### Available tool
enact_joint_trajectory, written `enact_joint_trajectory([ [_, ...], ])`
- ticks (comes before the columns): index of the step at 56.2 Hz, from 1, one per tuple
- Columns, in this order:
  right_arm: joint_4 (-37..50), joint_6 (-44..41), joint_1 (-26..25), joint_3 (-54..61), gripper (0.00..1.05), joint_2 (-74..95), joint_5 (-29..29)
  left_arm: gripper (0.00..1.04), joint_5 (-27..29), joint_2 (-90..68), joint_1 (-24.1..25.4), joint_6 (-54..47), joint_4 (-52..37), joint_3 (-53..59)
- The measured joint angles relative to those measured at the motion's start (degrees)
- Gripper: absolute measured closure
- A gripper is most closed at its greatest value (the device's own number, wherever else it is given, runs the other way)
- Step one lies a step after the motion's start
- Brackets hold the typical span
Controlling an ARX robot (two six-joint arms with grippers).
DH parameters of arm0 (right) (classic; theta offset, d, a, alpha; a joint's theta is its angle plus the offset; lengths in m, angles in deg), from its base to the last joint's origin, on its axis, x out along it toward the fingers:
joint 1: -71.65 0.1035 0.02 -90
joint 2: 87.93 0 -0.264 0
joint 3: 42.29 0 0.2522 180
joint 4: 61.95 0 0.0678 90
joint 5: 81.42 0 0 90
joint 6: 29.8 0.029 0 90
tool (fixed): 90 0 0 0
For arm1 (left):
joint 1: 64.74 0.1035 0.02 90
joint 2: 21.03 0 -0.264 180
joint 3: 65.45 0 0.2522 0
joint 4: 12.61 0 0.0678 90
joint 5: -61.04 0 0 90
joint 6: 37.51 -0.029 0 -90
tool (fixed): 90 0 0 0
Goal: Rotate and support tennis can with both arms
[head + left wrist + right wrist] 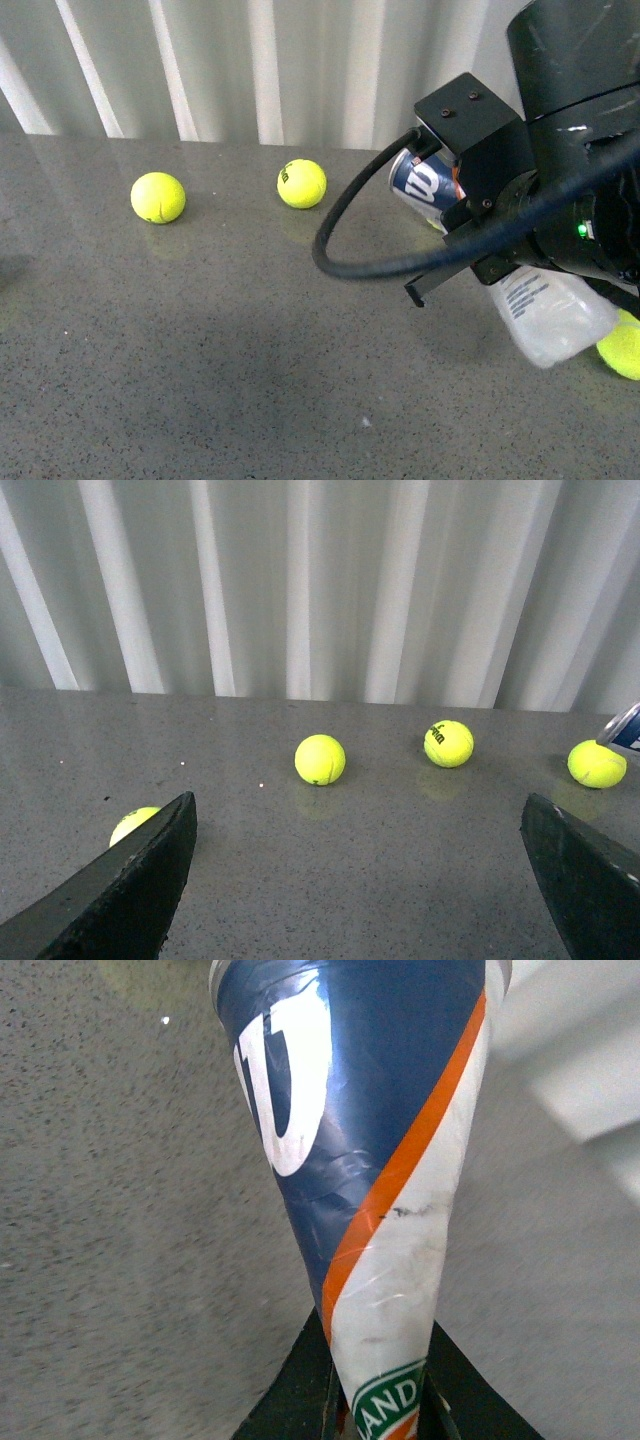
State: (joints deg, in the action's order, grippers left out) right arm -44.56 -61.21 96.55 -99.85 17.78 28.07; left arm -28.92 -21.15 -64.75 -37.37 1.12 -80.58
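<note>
1. The grey speckled table (200,380) is bare across its near part.
2. The left gripper (360,880) has its black fingers (130,890) spread wide with nothing between them. A half-hidden tennis ball (135,825) peeks from behind one finger.
3. At near right, a yellow-green tennis ball (625,345) lies just beside the clear end of the tennis can (550,310).
4. The can is tilted, with its clear end near and right and its navy "W" end pointing far and left. I cannot tell whether it touches the table.
5. The right arm (570,150) covers the can's middle. The right gripper (380,1410) is closed on the can, a finger on each side of the white label.
6. A black cable (340,255) loops left from the arm.
7. Further off, the left ball (158,197) and the printed ball (302,183) rest apart.
8. A ribbed white wall (200,60) stands behind the table.
</note>
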Motion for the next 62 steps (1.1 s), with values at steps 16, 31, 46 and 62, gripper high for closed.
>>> enact_joint_trajectory([
  [16, 15.98, -33.42, 0.57, 6.47, 0.97, 1.88, -15.39, 0.07, 0.0, 0.0, 0.0, 0.0, 0.0, 0.0],
  [31, 14.25, -32.44, 4.79, 2.64, 0.97, 7.63, -19.96, 0.07, -0.02, 0.0, 0.0, 0.0, 0.0, 0.0],
  [46, 6.58, -28.06, 8.52, -7.41, 0.98, 14.14, -22.16, 0.07, -0.02, 0.0, 0.0, 0.0, 0.0, -0.02],
  [62, 1.31, -27.21, 8.85, -14.08, 0.98, 19.98, -23.54, 0.07, -0.02, 0.0, 0.0, 0.0, 0.0, 0.0],
])
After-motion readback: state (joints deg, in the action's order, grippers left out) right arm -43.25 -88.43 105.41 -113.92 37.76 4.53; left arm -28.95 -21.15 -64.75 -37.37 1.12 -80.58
